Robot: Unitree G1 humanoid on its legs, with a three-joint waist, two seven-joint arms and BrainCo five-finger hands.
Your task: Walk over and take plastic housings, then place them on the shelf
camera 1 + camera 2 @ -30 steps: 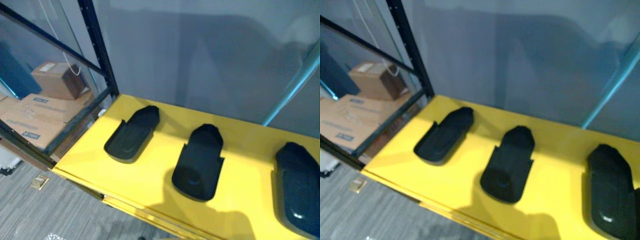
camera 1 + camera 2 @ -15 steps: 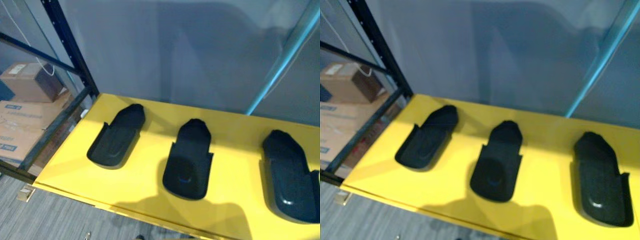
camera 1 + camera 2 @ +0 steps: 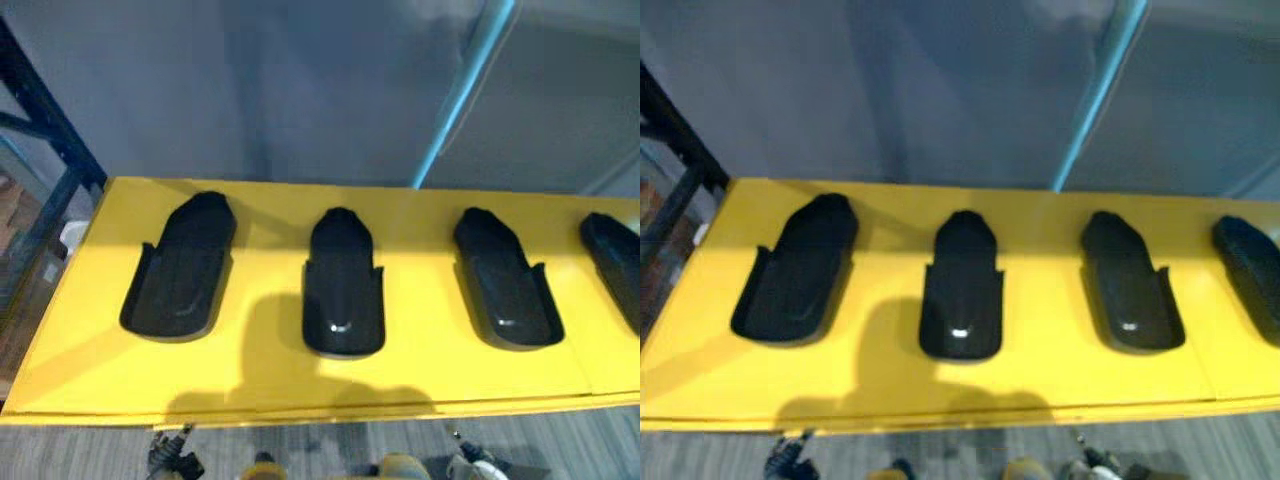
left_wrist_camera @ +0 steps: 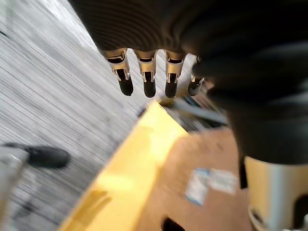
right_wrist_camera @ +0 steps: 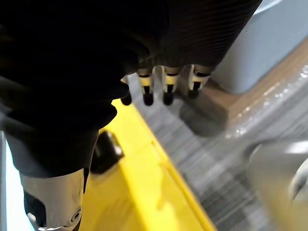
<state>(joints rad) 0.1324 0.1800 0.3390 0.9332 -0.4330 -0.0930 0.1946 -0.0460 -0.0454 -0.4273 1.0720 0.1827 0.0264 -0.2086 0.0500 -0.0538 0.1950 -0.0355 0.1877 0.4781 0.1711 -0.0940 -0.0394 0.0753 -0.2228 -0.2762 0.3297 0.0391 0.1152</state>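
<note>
Down at my sides, nearest the cameras, both hands hang empty. Left hand (image 4: 147, 79): fingers straight, side by side, tips down, nothing between them. Past them I see grey floor (image 4: 43, 101) and a sheet of brown cardboard (image 4: 192, 187) with a label. Right hand (image 5: 166, 89): fingers likewise straight in a row, gripping nothing, with a grey container (image 5: 274, 43) on a brown board beyond.

Further out, from the head camera, the yellow table (image 3: 250, 385) runs across the view, its near edge just above a strip of floor. Four black plastic housings lie on it in a row, hollow side up, rounded ends pointing toward me, none touching its neighbour. First housing (image 3: 180, 272) is at my left and angled slightly. Second housing (image 3: 342, 285) is about centre and lies straight. Third housing (image 3: 503, 280) is to the right of centre. Fourth housing (image 3: 615, 268) is at far right, cut off by the edge of the view. No hand is on any of them.

Behind the table stands a grey wall (image 3: 300, 90). A teal pole (image 3: 465, 90) leans across it, and a dark rack post (image 3: 45, 125) stands at the far left.
</note>
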